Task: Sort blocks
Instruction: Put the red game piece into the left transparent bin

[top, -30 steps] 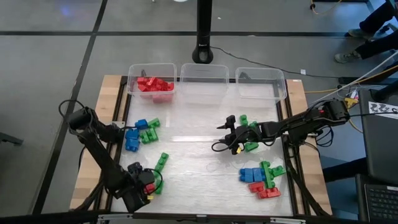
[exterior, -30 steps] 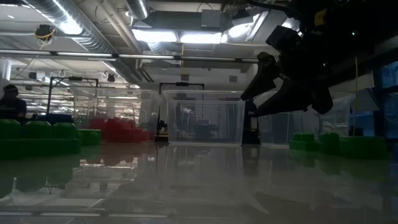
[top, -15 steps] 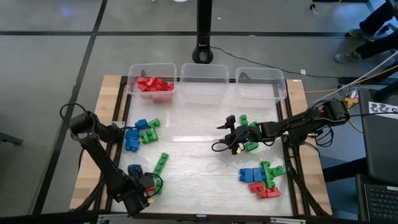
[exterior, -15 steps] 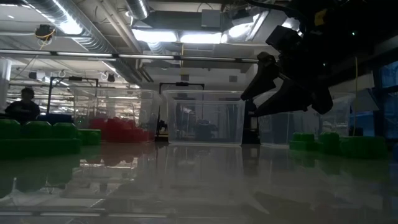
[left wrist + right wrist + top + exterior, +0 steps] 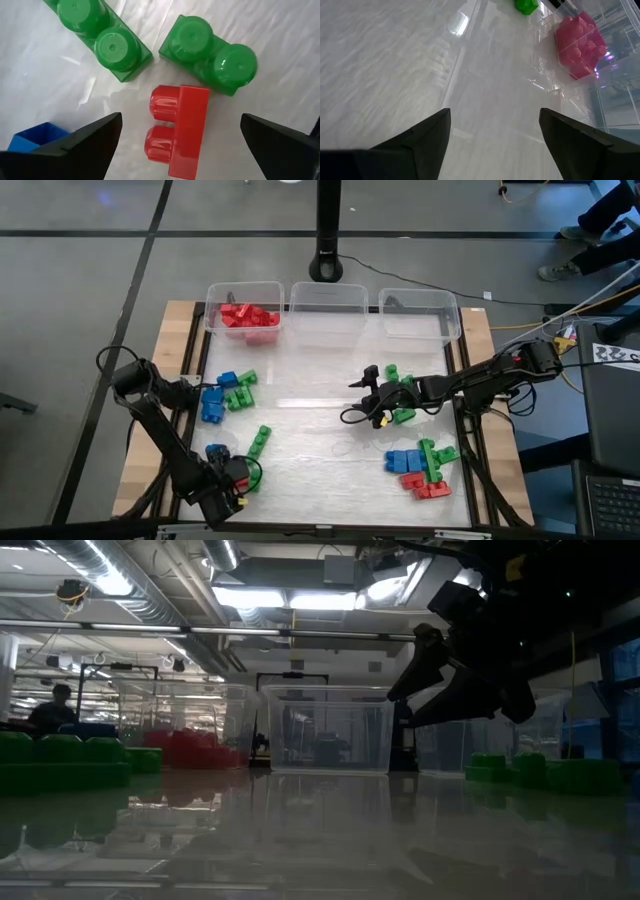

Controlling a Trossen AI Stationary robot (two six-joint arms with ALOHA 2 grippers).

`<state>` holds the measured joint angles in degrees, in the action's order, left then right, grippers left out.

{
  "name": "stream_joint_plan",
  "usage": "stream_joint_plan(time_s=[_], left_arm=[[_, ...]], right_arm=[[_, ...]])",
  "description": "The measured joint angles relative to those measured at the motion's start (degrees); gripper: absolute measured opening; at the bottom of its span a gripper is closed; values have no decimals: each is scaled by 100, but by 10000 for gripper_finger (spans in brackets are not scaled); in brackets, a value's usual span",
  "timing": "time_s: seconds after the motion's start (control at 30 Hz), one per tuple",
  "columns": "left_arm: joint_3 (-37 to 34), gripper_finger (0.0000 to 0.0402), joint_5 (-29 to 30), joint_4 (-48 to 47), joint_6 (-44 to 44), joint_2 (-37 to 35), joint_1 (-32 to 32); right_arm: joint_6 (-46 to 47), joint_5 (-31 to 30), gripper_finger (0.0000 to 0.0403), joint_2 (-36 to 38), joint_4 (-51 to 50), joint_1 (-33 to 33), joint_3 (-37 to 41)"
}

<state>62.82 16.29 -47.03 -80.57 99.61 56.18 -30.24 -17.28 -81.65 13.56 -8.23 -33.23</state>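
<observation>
My left gripper (image 5: 238, 473) is open near the table's near-left corner. In the left wrist view its fingers (image 5: 180, 122) stand on either side of a red brick (image 5: 180, 131) lying on its side, apart from it. Two green bricks (image 5: 112, 42) (image 5: 210, 52) lie just beyond it and a blue brick (image 5: 35, 139) beside it. My right gripper (image 5: 362, 395) is open and hovers above the table's middle (image 5: 425, 680), touching nothing, with green bricks (image 5: 400, 395) close to it. Red bricks (image 5: 248, 315) fill the left clear bin.
Three clear bins stand along the far edge: left (image 5: 215, 305), middle (image 5: 327, 298), right (image 5: 420, 310). A blue and green cluster (image 5: 225, 392) lies at the left, a long green piece (image 5: 260, 442) beside my left gripper, and a mixed pile (image 5: 422, 468) at the near right.
My left gripper has come down slightly. My right arm has kept still. No brick has moved.
</observation>
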Motion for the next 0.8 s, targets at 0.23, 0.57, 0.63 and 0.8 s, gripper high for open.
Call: stream_joint_plan(time_s=[0.23, 0.57, 0.63, 0.8], left_arm=[[-498, 392, -43, 714, -121, 0, -9], [-683, 294, -318, 714, -152, -13, -76], [-685, 264, -355, 682, -152, -13, -111], [-610, 193, -431, 492, -168, -7, -118]], right_arm=[[0, 26, 305, 0, 0, -1, 0], [-2, -2, 305, 0, 3, 0, 0], [-2, -3, 305, 0, 2, 0, 0], [-3, -4, 305, 0, 2, -2, 0]])
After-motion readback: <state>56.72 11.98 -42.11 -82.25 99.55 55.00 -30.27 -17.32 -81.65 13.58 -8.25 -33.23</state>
